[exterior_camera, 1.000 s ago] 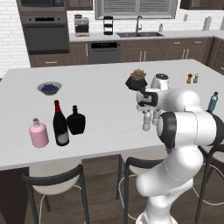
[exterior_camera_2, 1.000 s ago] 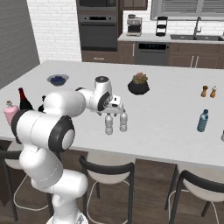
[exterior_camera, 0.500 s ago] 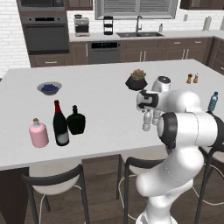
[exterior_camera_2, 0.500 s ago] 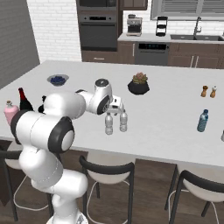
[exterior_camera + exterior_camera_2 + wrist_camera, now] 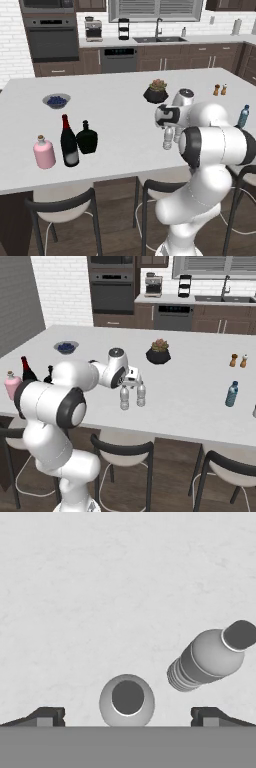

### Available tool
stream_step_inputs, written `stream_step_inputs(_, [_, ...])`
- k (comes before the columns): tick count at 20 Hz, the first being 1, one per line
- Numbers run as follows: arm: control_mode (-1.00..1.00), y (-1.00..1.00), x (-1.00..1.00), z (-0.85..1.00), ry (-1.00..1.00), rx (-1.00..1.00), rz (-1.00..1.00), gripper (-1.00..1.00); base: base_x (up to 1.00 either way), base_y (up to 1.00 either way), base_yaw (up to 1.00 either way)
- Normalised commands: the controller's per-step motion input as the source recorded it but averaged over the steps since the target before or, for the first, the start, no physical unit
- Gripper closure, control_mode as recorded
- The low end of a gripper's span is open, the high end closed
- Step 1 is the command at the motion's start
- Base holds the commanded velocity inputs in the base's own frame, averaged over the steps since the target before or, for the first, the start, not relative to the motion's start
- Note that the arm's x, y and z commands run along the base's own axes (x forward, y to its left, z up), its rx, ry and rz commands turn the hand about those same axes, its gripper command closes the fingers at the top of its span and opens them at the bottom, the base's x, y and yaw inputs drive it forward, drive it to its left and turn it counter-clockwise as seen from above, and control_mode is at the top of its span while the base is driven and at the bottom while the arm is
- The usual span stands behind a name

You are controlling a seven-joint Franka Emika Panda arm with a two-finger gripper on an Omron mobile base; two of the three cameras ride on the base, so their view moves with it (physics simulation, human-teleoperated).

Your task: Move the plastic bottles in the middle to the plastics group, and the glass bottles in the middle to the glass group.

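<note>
Plastic bottle [image 5: 127,700] between spread fingertips [image 5: 45,716] (seemingly untouched)

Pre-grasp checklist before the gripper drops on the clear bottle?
1. Gripper open: ok, the fingertips stand wide apart.
2. Centred over target: ok, the cap of the clear bottle sits midway between the tips in the hand view.
3. Target upright: ok, seen straight down the cap.
4. Clearance from the second clear bottle: ok, it stands close beside the target but apart.
5. Nothing held: ok.
6. Drop spot by the blue bottle: ok, bare counter beside it.
</note>
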Motion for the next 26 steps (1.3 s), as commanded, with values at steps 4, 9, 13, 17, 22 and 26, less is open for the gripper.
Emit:
stream_step_inputs(4, [-1.0, 0.0, 0.18, -0.23, 0.0, 0.0, 0.0, -1.0, 0.0, 0.0, 0.0])
stream_step_inputs(9, [-1.0, 0.0, 0.01, -0.14, 0.0, 0.0, 0.0, -1.0, 0.0, 0.0, 0.0])
stream_step_inputs(13, [-1.0, 0.0, 0.01, 0.0, 0.0, 0.0, 0.0, -1.0, 0.0, 0.0, 0.0])
stream_step_inputs(17, [-1.0, 0.0, 0.1, 0.0, 0.0, 0.0, 0.0, -1.0, 0.0, 0.0, 0.0])
stream_step_inputs(22, [-1.0, 0.0, 0.05, -0.02, 0.0, 0.0, 0.0, -1.0, 0.0, 0.0, 0.0])
stream_step_inputs(26, [-1.0, 0.0, 0.0, -0.01, 0.0, 0.0, 0.0, -1.0, 0.0, 0.0, 0.0])
